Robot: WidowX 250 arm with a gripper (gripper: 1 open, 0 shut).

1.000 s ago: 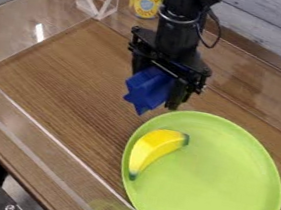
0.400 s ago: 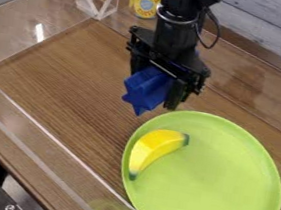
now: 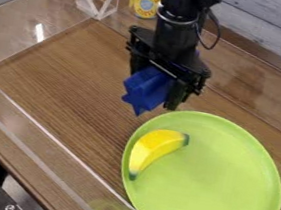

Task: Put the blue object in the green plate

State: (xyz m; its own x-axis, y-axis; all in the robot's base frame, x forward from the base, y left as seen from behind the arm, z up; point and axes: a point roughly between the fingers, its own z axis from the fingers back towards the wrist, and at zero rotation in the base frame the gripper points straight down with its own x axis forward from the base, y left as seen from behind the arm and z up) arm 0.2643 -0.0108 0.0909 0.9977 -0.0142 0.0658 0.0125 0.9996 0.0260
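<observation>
The blue object (image 3: 142,90), a deep-blue blocky piece, is held tilted above the wooden table just left of the green plate (image 3: 224,187). My gripper (image 3: 162,86) points straight down right over it. Its black fingers (image 3: 192,83) are closed on the block's upper right part. The fingers touch the block. The plate is large, round and lime green, and lies at the front right, close below and to the right of the gripper.
A yellow banana (image 3: 157,148) lies in the left part of the plate. Clear plastic walls (image 3: 21,107) fence the table at the left and front. A yellow-labelled bottle (image 3: 145,1) stands behind the arm.
</observation>
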